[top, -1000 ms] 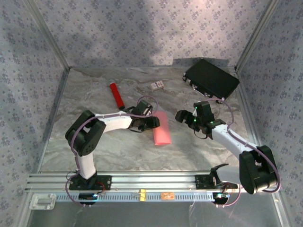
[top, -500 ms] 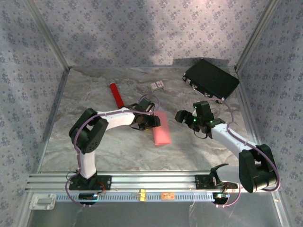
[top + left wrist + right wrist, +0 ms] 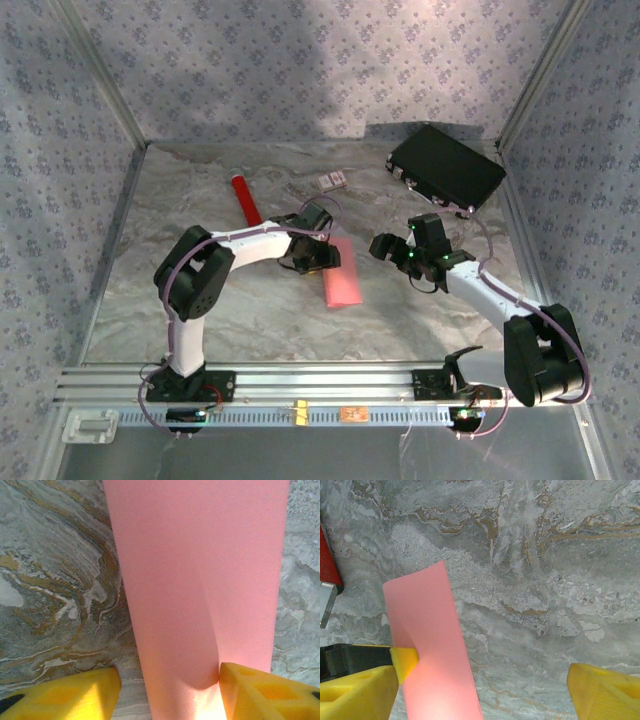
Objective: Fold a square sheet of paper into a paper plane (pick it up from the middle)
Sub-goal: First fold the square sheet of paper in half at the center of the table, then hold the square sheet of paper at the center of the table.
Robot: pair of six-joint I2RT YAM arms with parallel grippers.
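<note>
folding stands early: square sheet of paper [image 3: 343, 280] lies flat at centre as a doubled strip, no nose or wings formed. left gripper [image 3: 318, 258] jaws apart, astride its left edge; right gripper [image 3: 384, 245] wide apart, just beside.

Table [image 3: 230, 320]: marbled | pink sheet [image 3: 343, 285] | red cylinder [image 3: 246, 202] | card [image 3: 333, 181], perhaps | black case [image 3: 447, 167]

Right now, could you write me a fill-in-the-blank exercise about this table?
The left claw straddles the left edge of the pink folded sheet of paper with its jaws ___, not shut.
In the top view, the glossy red cylinder lies to the ___ of this paper.
The black rectangular case sits in the far ___ corner of the grey marble table.
Missing words: open; left; right.
</note>
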